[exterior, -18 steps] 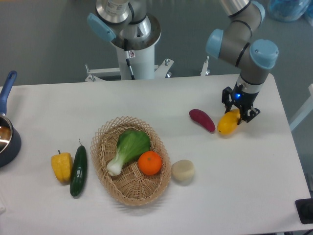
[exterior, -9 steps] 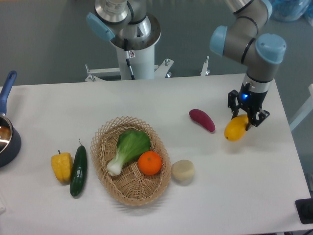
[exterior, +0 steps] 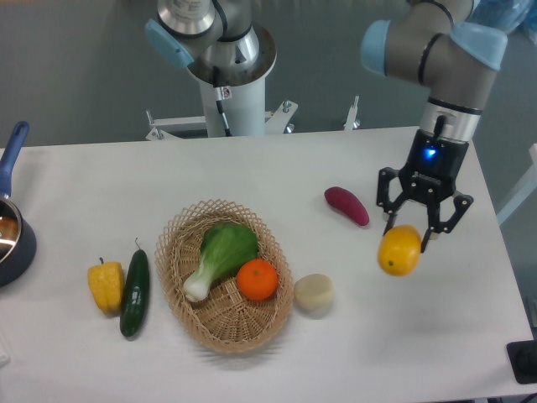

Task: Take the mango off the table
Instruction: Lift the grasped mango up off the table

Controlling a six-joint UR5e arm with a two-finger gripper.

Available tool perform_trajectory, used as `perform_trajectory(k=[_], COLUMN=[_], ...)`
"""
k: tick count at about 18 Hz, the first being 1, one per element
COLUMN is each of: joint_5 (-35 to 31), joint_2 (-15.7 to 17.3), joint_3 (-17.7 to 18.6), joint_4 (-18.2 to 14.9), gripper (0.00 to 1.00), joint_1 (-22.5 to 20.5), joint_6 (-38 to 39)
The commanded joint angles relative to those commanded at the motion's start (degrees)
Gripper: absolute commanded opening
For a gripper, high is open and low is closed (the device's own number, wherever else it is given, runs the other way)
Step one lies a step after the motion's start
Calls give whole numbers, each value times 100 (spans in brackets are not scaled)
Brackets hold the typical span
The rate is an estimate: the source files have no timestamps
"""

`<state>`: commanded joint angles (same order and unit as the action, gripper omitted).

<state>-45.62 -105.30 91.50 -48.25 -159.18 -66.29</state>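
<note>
The mango (exterior: 398, 253) shows as a round yellow-orange fruit, seen end-on, hanging above the right part of the white table (exterior: 252, 172). My gripper (exterior: 408, 237) points down over it and is shut on the mango, with one dark finger on each side of its upper half. The mango looks clear of the tabletop, to the right of a purple sweet potato.
A purple sweet potato (exterior: 346, 206) lies left of the gripper. A wicker basket (exterior: 178, 231) holds a bok choy (exterior: 220, 252) and an orange (exterior: 257, 280). A beige round piece (exterior: 314, 294), a yellow pepper (exterior: 106, 285), a cucumber (exterior: 134, 292) and a blue pot (exterior: 12, 239) lie around it.
The gripper has lifted the mango off the table; both now look larger and lower in the image, and the mango has turned end-on.
</note>
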Motion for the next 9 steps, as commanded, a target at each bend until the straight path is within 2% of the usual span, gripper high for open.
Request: perform_trajectory(k=[4, 9], joint_5=[-9, -9], joint_2=[-17, -17], joint_3=[-343, -370], joint_4=[0, 0], gripper=[7, 7], joint_1=[203, 142], joint_6=[687, 688])
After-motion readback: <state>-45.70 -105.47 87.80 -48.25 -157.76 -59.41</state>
